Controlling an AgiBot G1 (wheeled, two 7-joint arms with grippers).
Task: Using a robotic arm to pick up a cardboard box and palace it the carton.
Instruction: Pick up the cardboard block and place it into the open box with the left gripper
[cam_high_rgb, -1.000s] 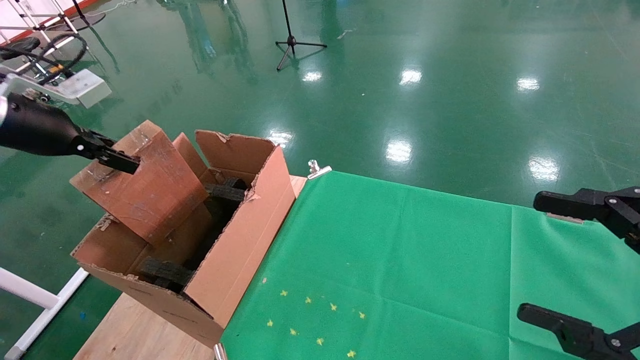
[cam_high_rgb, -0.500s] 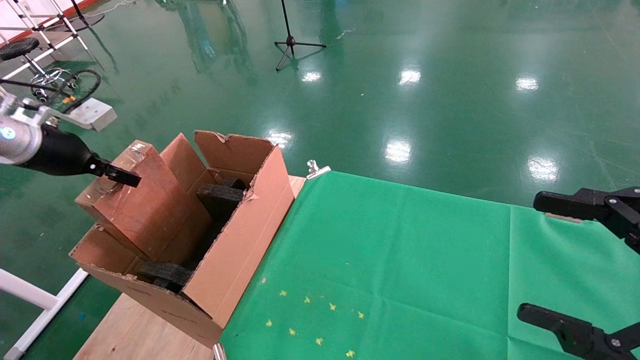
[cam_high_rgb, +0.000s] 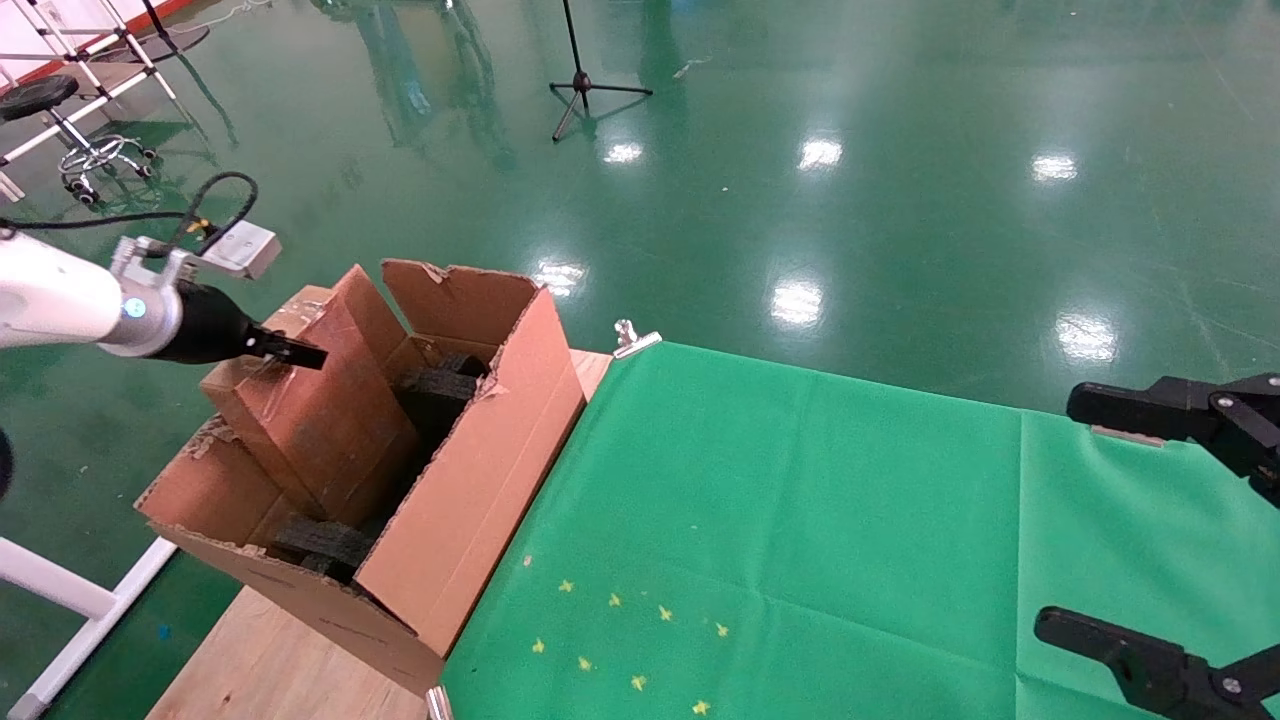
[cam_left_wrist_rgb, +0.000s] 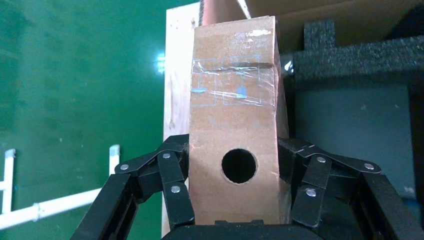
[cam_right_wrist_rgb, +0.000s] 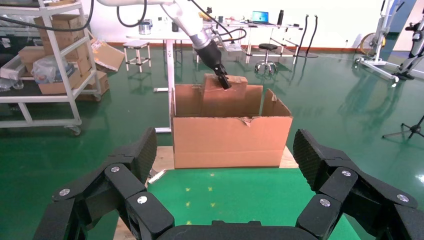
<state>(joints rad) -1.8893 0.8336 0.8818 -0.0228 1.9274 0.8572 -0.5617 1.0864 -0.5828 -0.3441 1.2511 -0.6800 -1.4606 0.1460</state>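
Observation:
My left gripper (cam_high_rgb: 285, 350), on the white arm, is shut on the upper end of the reddish-brown cardboard box (cam_high_rgb: 320, 420). The box stands tilted with its lower part inside the big brown carton (cam_high_rgb: 470, 500), against the left flap. In the left wrist view the black fingers (cam_left_wrist_rgb: 172, 180) clamp both sides of the box (cam_left_wrist_rgb: 232, 115), just by its round hole. The right wrist view shows the box (cam_right_wrist_rgb: 225, 95) sticking up out of the carton (cam_right_wrist_rgb: 230, 140). My right gripper (cam_high_rgb: 1110, 520) hangs open over the table's right side, holding nothing.
Black foam blocks (cam_high_rgb: 435, 390) lie inside the carton beside and under the box. The carton stands on the wooden left end of a table covered with green cloth (cam_high_rgb: 800, 500). A tripod (cam_high_rgb: 585, 85) and a stool (cam_high_rgb: 60, 100) stand on the green floor beyond.
My left arm has moved right and down, carrying the box from above the carton's left flap down into the carton. The right arm has not moved.

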